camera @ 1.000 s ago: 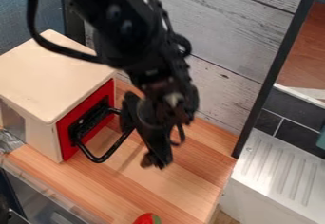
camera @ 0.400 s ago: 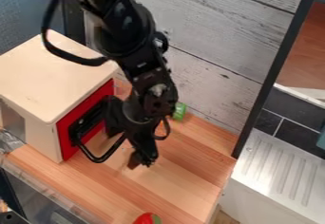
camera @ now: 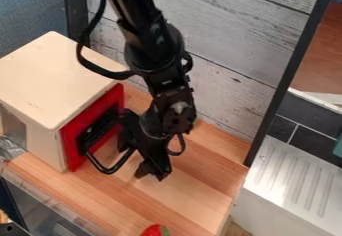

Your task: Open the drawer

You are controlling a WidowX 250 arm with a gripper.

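In the camera view, your gripper [camera: 153, 172] hangs low over the table [camera: 194, 192], near the black handle [camera: 104, 169] on the red front of the drawer [camera: 71, 152] in the pale box [camera: 53, 80]; you cannot tell whether the jaws are apart or together

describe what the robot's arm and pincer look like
The arm is black, with rounded, bulky joints and small pale marks. A thick black cable loops along its outside. The pincer is black too, angular and narrowing toward its end.
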